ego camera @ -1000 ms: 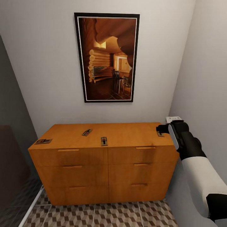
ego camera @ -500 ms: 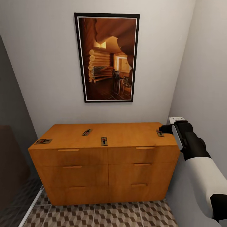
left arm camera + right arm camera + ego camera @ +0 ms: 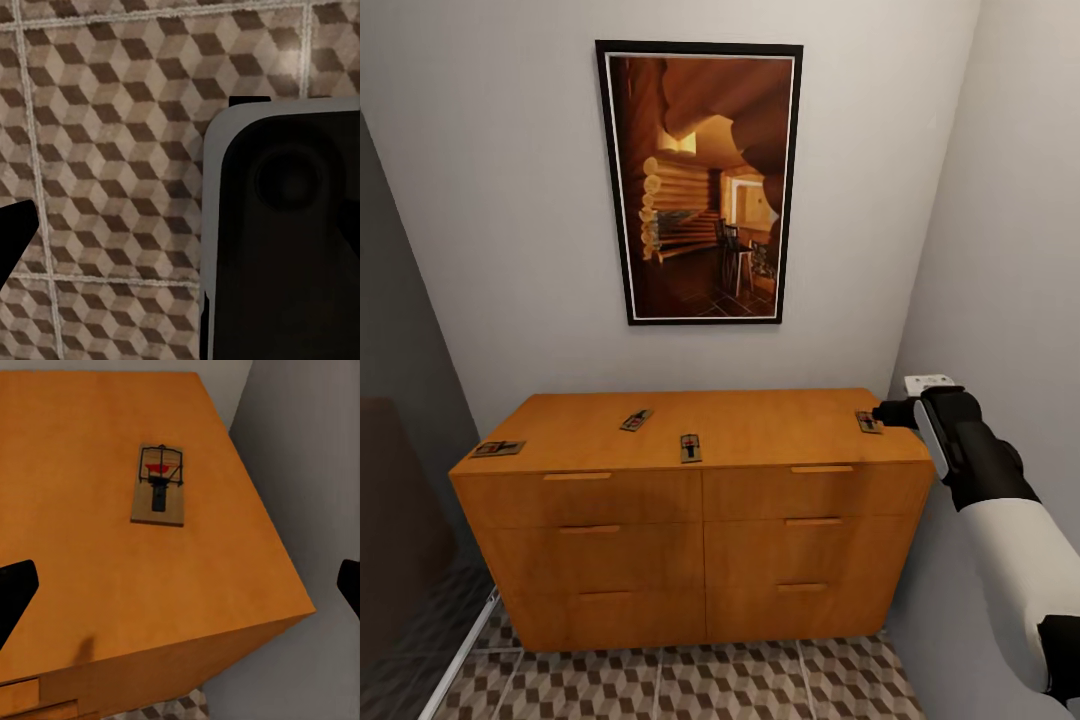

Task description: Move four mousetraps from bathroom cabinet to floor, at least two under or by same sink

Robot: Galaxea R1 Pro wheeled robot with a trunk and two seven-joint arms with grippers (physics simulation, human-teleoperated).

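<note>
Several mousetraps lie flat on top of the orange-brown cabinet (image 3: pixel 690 520): one at the left end (image 3: pixel 498 448), one further back (image 3: pixel 637 420), one near the front edge (image 3: pixel 691 447) and one at the right end (image 3: pixel 869 422). My right gripper (image 3: pixel 890 412) hovers open just right of that last mousetrap (image 3: pixel 159 484), whose red spot and wire show between the spread fingertips (image 3: pixel 15 592). My left gripper (image 3: pixel 180 232) hangs open over the bathroom floor (image 3: pixel 112 112) with nothing in it. The bathroom sink is out of view.
A framed picture (image 3: pixel 698 182) hangs on the wall above the cabinet. A grey wall (image 3: pixel 1000 250) stands close along the cabinet's right side. Cube-patterned floor tiles (image 3: pixel 690 680) stretch in front of the drawers.
My right gripper has drawn back to the right, off the rightmost mousetrap, which now lies fully uncovered. The other mousetraps have not moved.
</note>
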